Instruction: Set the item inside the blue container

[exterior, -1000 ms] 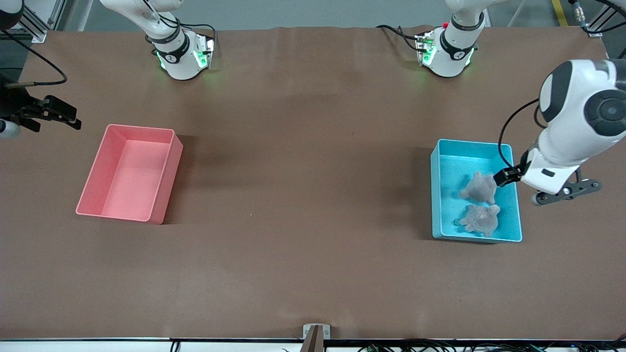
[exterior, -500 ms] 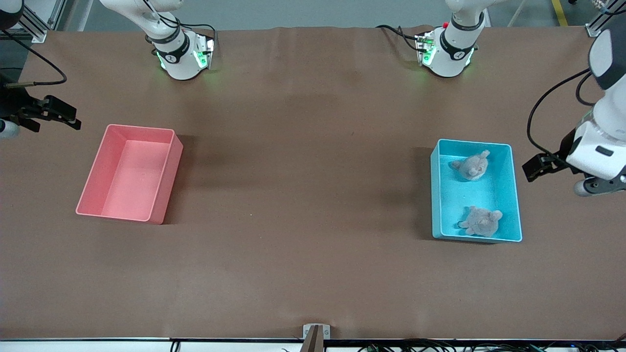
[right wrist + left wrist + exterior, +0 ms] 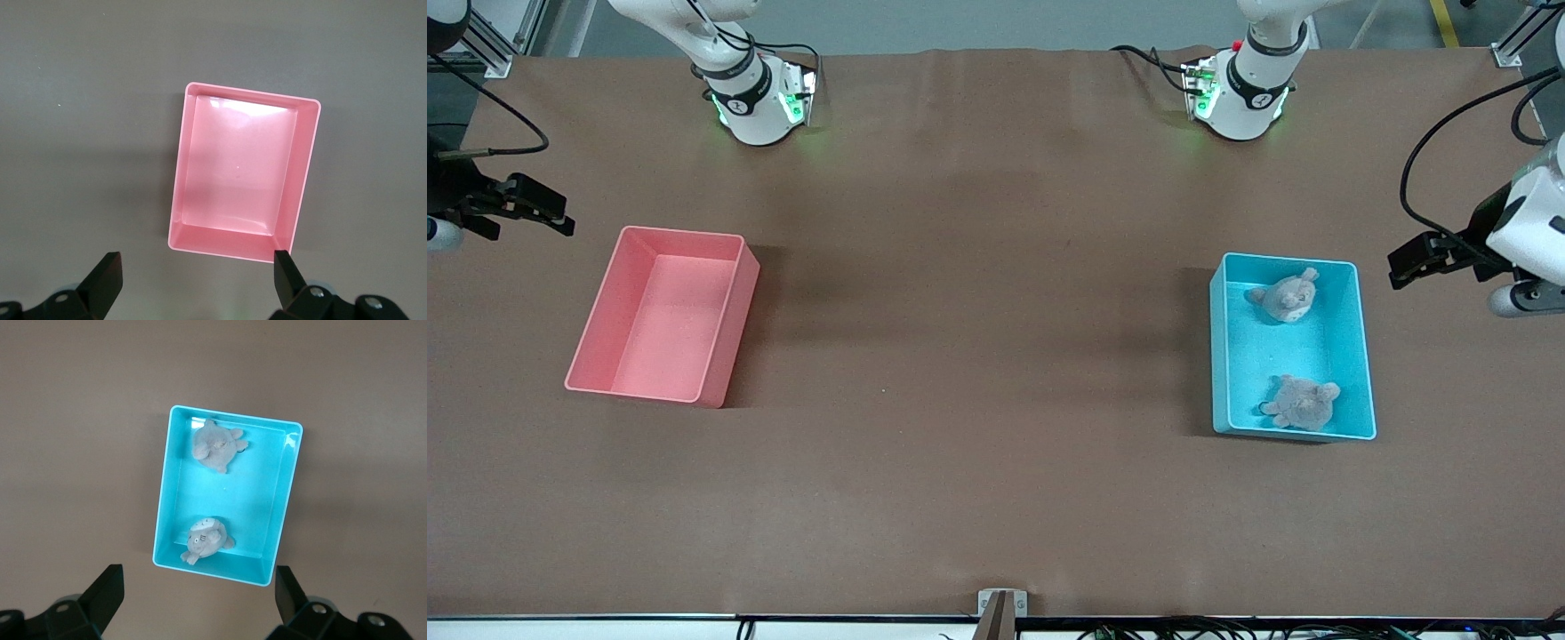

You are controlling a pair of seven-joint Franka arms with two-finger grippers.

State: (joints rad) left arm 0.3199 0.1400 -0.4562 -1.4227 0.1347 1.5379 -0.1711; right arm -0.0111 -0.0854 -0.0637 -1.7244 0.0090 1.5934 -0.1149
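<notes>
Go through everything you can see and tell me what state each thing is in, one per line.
blue container: upright, holding two toys
upper plush toy: lying in the container, at the end farther from the camera
lower plush toy: lying at the nearer end
pink bin: upright, nothing inside
left gripper: open, holding nothing
right gripper: open, holding nothing, waiting

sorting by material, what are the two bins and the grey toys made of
Blue bin: likely moulded plastic, smooth, slightly glossy; a glare patch shows in the left wrist view. Pink bin: same look, glare on its floor. Two grey toys: seemingly plush fabric, fuzzy and matte.
</notes>
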